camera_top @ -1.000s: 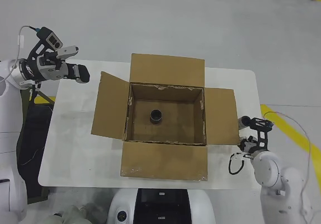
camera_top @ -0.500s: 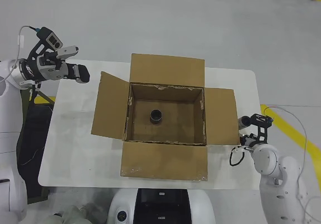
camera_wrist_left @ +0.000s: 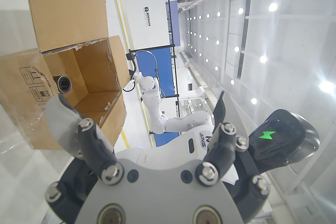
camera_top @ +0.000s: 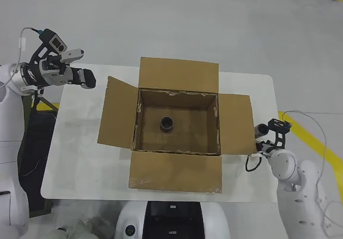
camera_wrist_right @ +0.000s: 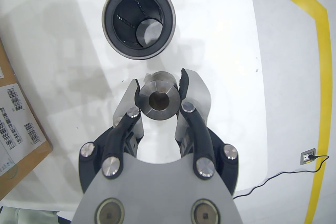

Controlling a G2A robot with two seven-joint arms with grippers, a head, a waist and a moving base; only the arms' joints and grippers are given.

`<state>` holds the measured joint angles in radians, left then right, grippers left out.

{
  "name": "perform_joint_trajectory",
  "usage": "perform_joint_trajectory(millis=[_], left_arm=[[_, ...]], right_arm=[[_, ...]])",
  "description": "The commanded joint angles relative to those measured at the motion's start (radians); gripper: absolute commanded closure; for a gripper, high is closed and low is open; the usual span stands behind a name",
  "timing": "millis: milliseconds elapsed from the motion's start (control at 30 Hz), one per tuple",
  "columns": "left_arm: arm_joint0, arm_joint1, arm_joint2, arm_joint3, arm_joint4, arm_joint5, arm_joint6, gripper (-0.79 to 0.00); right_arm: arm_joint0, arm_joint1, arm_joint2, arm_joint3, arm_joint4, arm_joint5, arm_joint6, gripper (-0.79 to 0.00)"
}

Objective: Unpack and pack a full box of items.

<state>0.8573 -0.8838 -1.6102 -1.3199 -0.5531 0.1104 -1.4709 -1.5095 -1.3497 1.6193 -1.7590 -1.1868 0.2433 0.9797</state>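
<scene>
At table [camera_top: 76, 149] centre: open cardboard box [camera_top: 177, 74], flaps spread, black cylinder [camera_top: 167, 124] on its floor. Right of box, above tabletop: right gripper [camera_wrist_right: 159, 83], fingers clamped on small metal bushing [camera_wrist_right: 160, 103]. Black hollow sleeve [camera_wrist_right: 138, 23] upright on table just beside it. Left gripper [camera_wrist_left: 139, 104] at far left corner, fingers spread wide, holding nothing.

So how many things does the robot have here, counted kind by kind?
Cardboard box: 1
Metal cylinders: 3, namely one cylinder inside the box, one cylinder standing on the table, and one cylinder held in the right gripper
Total: 4
</scene>
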Motion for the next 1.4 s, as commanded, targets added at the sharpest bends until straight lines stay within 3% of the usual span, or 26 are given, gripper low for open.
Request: perform_joint_trajectory(millis=[0,200,433,700,1133,1367], left_arm=[[0.000,0.000,0.000,0.000,0.000,0.000,0.000,-0.785],[0.000,0.000,0.000,0.000,0.000,0.000,0.000,-0.785],[0.000,0.000,0.000,0.000,0.000,0.000,0.000,-0.785],[0.000,0.000,0.000,0.000,0.000,0.000,0.000,-0.785],[0.000,0.000,0.000,0.000,0.000,0.000,0.000,-0.785],[0.000,0.000,0.000,0.000,0.000,0.000,0.000,-0.785]], right_arm=[[0.003,0.001,-0.001,0.006,0.005,0.000,-0.002,-0.179],[0.003,0.003,0.001,0.016,0.013,0.008,-0.008,-0.443],[-0.011,0.007,0.019,-0.004,0.038,0.012,-0.010,-0.385],[-0.106,0.012,0.105,-0.194,0.106,0.039,-0.009,-0.394],[-0.185,0.017,0.149,-0.449,0.156,0.049,-0.021,-0.483],[-0.178,0.020,0.094,-0.579,0.137,0.030,-0.008,-0.523]])
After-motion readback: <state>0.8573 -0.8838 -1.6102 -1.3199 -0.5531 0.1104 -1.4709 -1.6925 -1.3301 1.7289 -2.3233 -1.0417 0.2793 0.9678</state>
